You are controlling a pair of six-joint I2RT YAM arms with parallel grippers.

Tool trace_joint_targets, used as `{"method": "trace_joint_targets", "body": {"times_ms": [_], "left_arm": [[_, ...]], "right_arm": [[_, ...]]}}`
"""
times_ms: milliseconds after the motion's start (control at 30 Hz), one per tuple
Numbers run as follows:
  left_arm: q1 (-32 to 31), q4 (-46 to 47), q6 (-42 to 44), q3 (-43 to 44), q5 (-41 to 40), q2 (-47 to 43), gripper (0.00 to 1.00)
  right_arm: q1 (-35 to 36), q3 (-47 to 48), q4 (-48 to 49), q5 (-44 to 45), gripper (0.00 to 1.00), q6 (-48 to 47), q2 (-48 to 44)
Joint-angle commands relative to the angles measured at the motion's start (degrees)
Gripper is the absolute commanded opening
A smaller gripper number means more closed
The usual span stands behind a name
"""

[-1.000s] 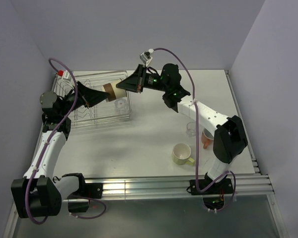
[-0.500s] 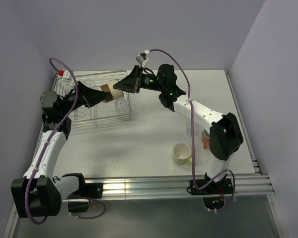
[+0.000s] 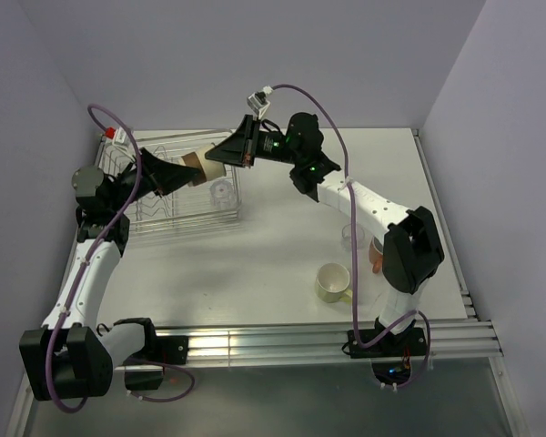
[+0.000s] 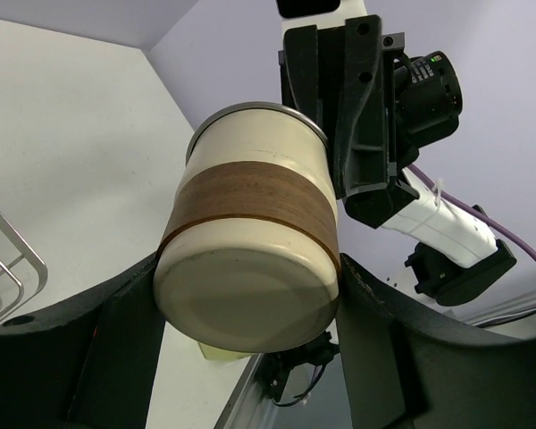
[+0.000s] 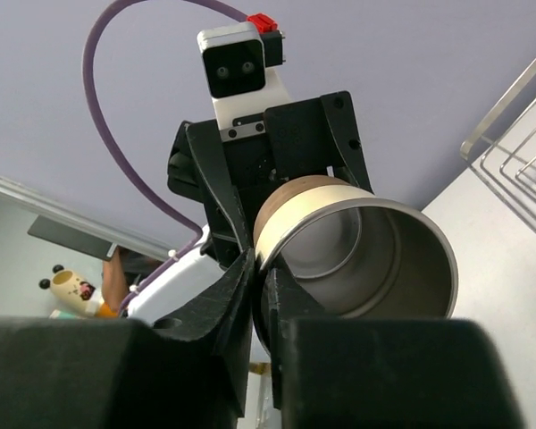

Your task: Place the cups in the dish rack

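Note:
A brown-banded cream cup (image 3: 200,167) with a metallic inside hangs sideways above the dish rack (image 3: 164,211), between both arms. My left gripper (image 3: 192,170) has its fingers against both sides of the cup's base (image 4: 250,232), shut on it. My right gripper (image 3: 213,160) pinches the cup's rim (image 5: 357,259), one finger inside and one outside (image 5: 237,286). A clear glass (image 3: 221,192) stands in the rack's right end. On the table at the right sit a yellow-green mug (image 3: 332,282), another clear glass (image 3: 352,237) and an orange mug (image 3: 379,252).
The rack's raised wire side (image 5: 518,152) lies well below the cup. My left wrist camera and its red plug are above the rack's far left corner. Walls close in on the left, back and right; a metal rail (image 3: 282,341) runs along the near edge.
The right arm carried the brown cup a little left into the left gripper. The left jaws narrowed onto the cup's base. The right jaws eased slightly on the rim.

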Motion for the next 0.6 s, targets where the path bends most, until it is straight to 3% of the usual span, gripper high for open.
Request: {"method": "trace_joint_targets", "body": {"times_ms": [0, 33, 133, 233, 500, 567], "left_arm": [[-0.66, 0.16, 1.37, 3.84, 1.20, -2.10, 0.00], [-0.66, -0.72, 1.90, 4.28, 0.84, -2.36, 0.00], [-0.57, -7.65, 6.37, 6.91, -2.49, -3.42, 0.00], [-0.48, -13.20, 9.54, 9.55, -5.22, -3.94, 0.00], [1.27, -26.81, 17.52, 16.84, -13.65, -2.89, 0.00], [1.80, -35.33, 19.91, 21.48, -19.09, -0.97, 0.00]], "right_arm": [[1.28, 3.15, -0.97, 2.53, 0.23, -4.16, 0.88], [1.19, 3.06, -1.67, 3.05, 0.33, -4.87, 0.62], [0.93, 2.62, -6.23, 6.57, 0.49, -8.29, -0.79], [0.40, 3.67, -11.16, 9.56, 0.57, -11.90, -2.28], [-6.09, -0.27, -16.17, 15.53, 0.61, -13.65, -8.51], [-7.41, -0.63, -20.89, 17.29, 0.61, -15.50, -9.75]]}}
